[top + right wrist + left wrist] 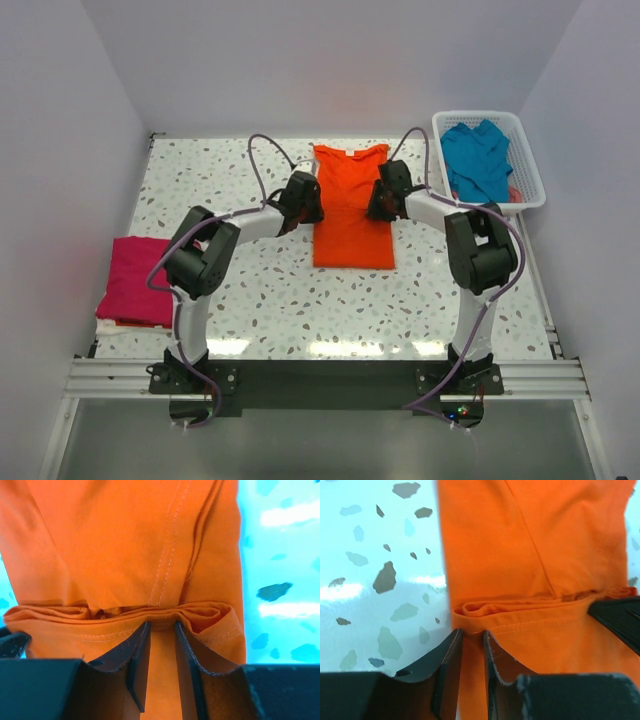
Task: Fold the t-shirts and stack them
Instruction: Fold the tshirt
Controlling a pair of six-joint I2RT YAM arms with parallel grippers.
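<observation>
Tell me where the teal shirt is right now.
In the top view, the teal-blue t-shirt lies in the white basket at the far right corner of the table, right of the orange t-shirt.

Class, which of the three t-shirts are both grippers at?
The orange t-shirt, mid-table, left gripper and right gripper at its sides. The magenta t-shirt lies folded at the left; the teal t-shirt sits in the basket.

Reddish item (515,191) under teal t-shirt (477,160) in basket (533,165) mostly hidden.
</observation>
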